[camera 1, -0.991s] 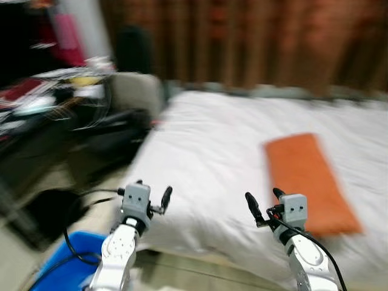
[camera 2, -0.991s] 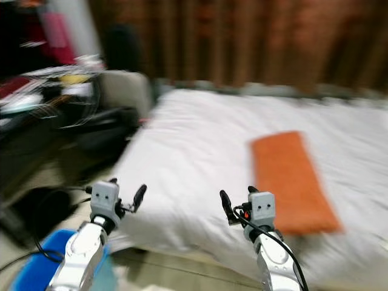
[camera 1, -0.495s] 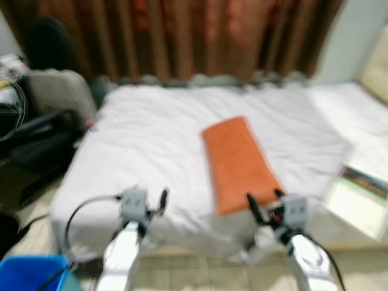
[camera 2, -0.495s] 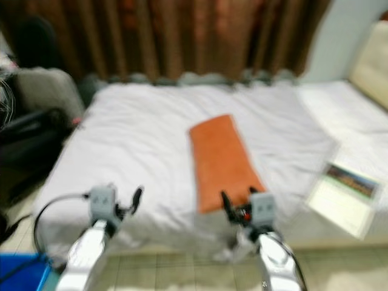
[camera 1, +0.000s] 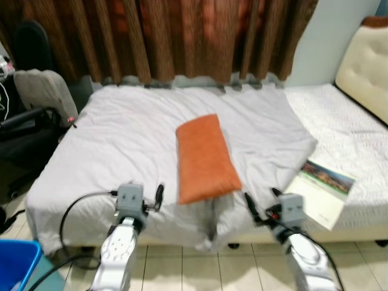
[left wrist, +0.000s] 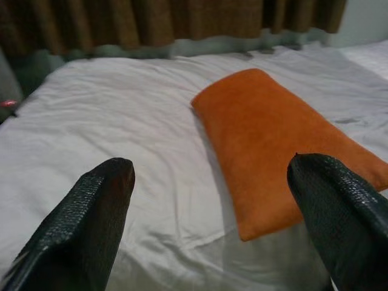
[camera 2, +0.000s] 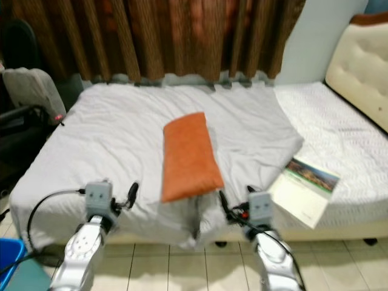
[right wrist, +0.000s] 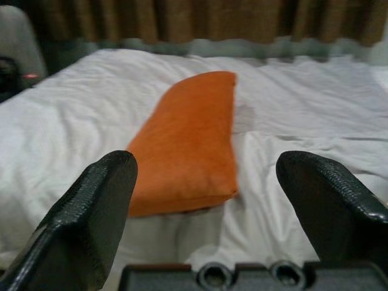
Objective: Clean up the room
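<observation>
A bedroom: white-sheeted bed (camera 1: pixel 151 139), padded headboard (camera 1: pixel 364 57), brown curtains (camera 1: pixel 182 36) behind.

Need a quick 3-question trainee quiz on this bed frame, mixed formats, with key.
1. True or false: the orange pillow lies on the grey duvet.
2. Which gripper is nearer the booklet: left or right?
3. Multiple choice: both grippers are A) shut on the pillow, B) open and apart from the bed, C) shut on the booklet.

Key: 1 true. 2 right. 3 B.
</observation>
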Controlling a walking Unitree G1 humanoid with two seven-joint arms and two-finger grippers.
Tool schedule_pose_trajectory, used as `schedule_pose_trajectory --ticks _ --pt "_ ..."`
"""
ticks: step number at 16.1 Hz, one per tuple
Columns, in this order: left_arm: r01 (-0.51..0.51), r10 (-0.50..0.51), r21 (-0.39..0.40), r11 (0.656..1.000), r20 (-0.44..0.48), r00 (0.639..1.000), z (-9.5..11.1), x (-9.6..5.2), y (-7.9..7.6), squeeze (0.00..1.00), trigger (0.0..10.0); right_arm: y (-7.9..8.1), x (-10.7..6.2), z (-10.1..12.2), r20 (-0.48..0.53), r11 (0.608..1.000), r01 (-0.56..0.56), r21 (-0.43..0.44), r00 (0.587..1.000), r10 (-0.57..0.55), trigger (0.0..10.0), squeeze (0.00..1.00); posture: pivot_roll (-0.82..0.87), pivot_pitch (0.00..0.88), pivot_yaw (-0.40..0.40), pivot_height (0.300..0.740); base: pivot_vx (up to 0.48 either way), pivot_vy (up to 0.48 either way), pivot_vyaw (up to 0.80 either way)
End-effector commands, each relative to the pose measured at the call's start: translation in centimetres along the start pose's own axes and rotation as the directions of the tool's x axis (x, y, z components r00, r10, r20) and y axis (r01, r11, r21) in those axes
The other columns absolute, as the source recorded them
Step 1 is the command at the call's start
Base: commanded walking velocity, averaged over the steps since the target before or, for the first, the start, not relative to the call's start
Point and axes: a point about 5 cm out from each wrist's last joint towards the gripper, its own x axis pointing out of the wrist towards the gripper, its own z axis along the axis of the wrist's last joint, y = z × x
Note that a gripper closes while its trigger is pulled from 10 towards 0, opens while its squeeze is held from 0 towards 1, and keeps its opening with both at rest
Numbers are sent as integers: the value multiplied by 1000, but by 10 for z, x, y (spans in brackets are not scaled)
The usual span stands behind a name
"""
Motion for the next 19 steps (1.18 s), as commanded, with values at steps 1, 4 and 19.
schedule_pose_trajectory --ticks 1,4,19 --pt "-6 6 28 1000 8 1000 4 2 -1 0 10000 -4 1 1 -7 1000 -1 -10 1000 1 10000 0 -16 0 34 740 0 0 0" --pt "15 -16 34 999 38 999 10 4 -3 0 10000 -1 2 0 -24 999 -27 -33 999 26 10000 0 -13 0 34 740 0 0 210" --pt "51 -51 18 999 49 997 15 7 -4 0 10000 4 4 -3 -30 998 -56 -21 998 56 10000 0 -8 0 41 740 443 0 243"
